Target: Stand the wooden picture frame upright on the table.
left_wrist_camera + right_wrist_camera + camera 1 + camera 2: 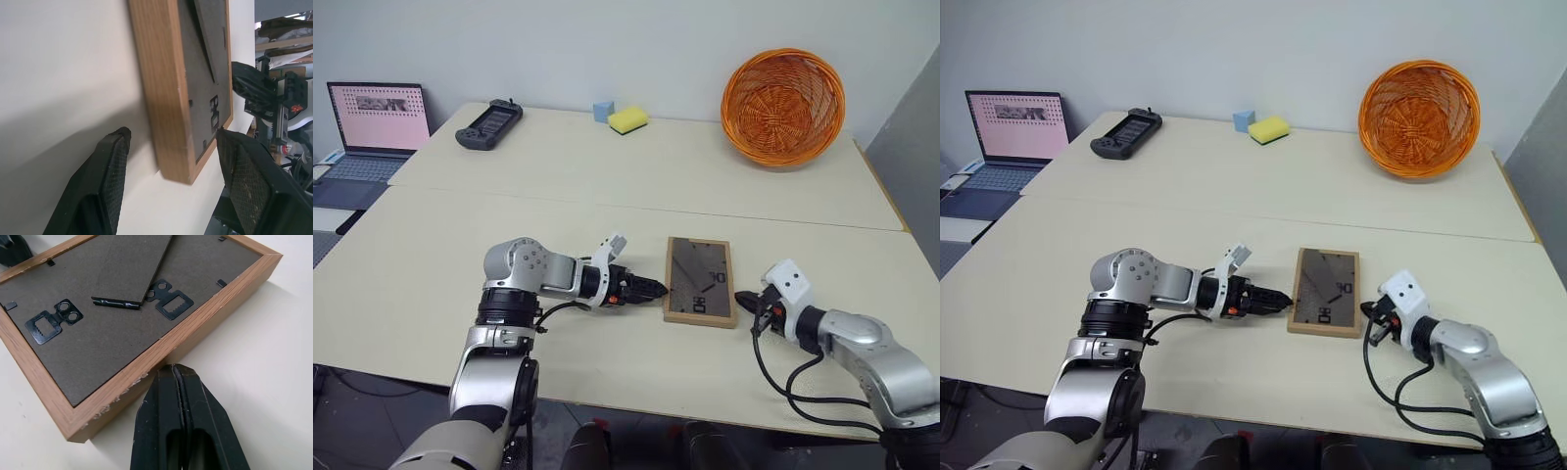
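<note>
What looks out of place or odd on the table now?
The wooden picture frame lies flat, grey back up, not upright. The orange basket at the table's far edge stands tilted on its side.

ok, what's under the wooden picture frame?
The wooden picture frame lies back-up, flat on the table. Its picture side faces down, so that can't be seen.

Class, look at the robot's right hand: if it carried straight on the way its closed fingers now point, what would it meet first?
Most likely the wooden picture frame. The right hand, fingers shut, points at the frame's near wooden edge, which lies back-up on the table. They look almost touching, though actual contact is hard to judge.
</note>
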### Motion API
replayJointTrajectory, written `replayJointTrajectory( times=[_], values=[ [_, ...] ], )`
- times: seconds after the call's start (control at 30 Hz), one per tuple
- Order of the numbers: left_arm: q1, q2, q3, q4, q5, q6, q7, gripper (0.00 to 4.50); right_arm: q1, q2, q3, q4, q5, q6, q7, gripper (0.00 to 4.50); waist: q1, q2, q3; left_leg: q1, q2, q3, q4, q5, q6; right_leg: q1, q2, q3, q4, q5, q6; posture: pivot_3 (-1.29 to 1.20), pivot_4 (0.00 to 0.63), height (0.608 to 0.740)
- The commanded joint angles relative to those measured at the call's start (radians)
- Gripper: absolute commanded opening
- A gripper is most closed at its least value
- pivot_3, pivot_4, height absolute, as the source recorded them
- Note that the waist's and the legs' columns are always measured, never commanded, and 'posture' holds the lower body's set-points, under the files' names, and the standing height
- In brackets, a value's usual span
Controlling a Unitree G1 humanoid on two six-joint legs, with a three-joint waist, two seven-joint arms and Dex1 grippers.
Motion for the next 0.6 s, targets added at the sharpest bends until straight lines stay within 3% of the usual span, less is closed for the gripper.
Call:
replayJointTrajectory(
  times=[0.03,0.37,0.6],
  values=[
    [-0.017,-0.026,0.003,0.015,0.0,0.006,0.019,2.96,-0.045,0.043,0.026,-0.052,0.0,0.011,-0.036,0.0,0.0,0.0,0.0,0.0,0.0,0.0,0.0,0.0,0.0,0.0,0.0,0.0,0.0,0.0,0.0,0.0,0.15,0.74],
    [-0.032,-0.03,0.016,0.025,-0.001,0.006,0.02,2.96,-0.137,0.124,0.047,-0.029,-0.001,0.041,-0.093,0.0,0.0,0.0,0.0,0.0,0.0,0.0,0.0,0.0,0.0,0.0,0.0,0.0,0.0,0.0,0.0,0.0,0.15,0.74],
    [-0.041,-0.026,0.041,0.045,0.011,0.006,0.018,2.96,-0.101,0.084,0.024,-0.03,-0.003,0.033,-0.075,0.0,0.001,0.0,0.0,0.0,0.0,0.0,0.0,0.0,0.0,0.0,0.0,0.0,0.0,0.0,0.0,0.0,0.15,0.74]
  ],
)
